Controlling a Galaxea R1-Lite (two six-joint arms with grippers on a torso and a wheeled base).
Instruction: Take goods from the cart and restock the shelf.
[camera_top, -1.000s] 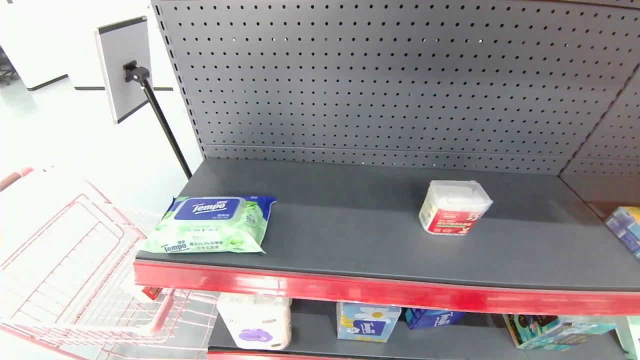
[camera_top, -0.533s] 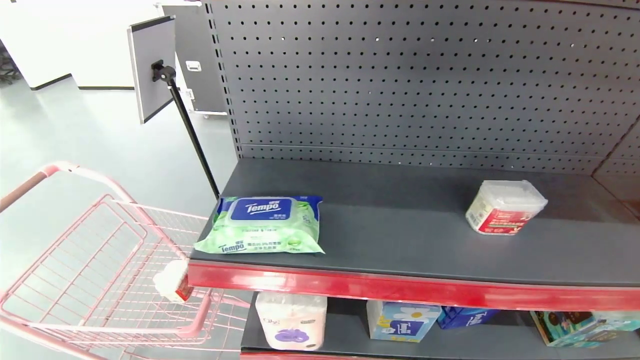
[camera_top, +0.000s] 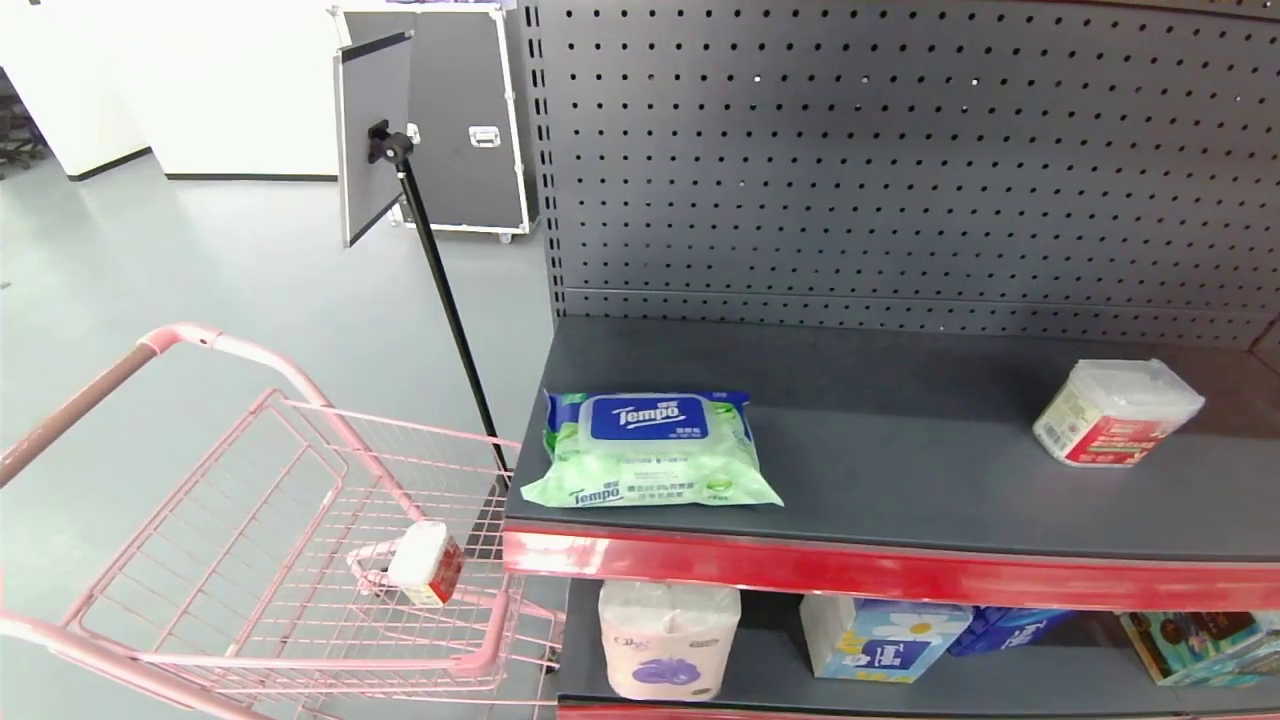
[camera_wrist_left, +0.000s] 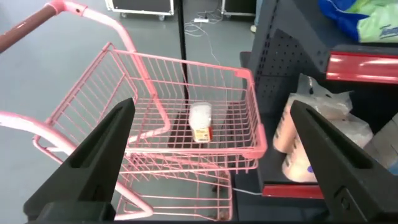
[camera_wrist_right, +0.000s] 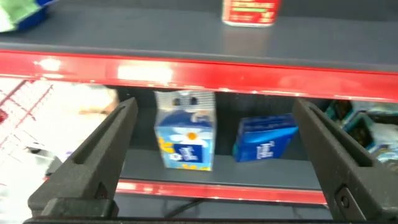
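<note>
A pink wire cart (camera_top: 250, 480) stands left of the shelf. In it lies a small white container with a red label (camera_top: 425, 565), which also shows in the left wrist view (camera_wrist_left: 200, 121). My left gripper (camera_wrist_left: 211, 106) hangs open above and in front of the cart, holding nothing. On the grey shelf board (camera_top: 900, 480) lie a green pack of wet wipes (camera_top: 650, 450) at the left end and a clear tub with a red label (camera_top: 1115, 412) to the right. My right gripper (camera_wrist_right: 214, 104) is open and faces the lower shelf, under the tub (camera_wrist_right: 249, 11).
The lower shelf holds a toilet-roll pack (camera_top: 665, 640), a blue tissue box (camera_wrist_right: 185, 137) and a dark blue pack (camera_wrist_right: 266, 143). A sign on a black pole (camera_top: 375, 130) stands between cart and shelf. A black flight case (camera_top: 470, 110) is behind it. Grey floor lies to the left.
I have moved left, so the shelf has shifted right in the picture. More of the cart and the container in it have come into view. Nothing on the shelf has moved.
</note>
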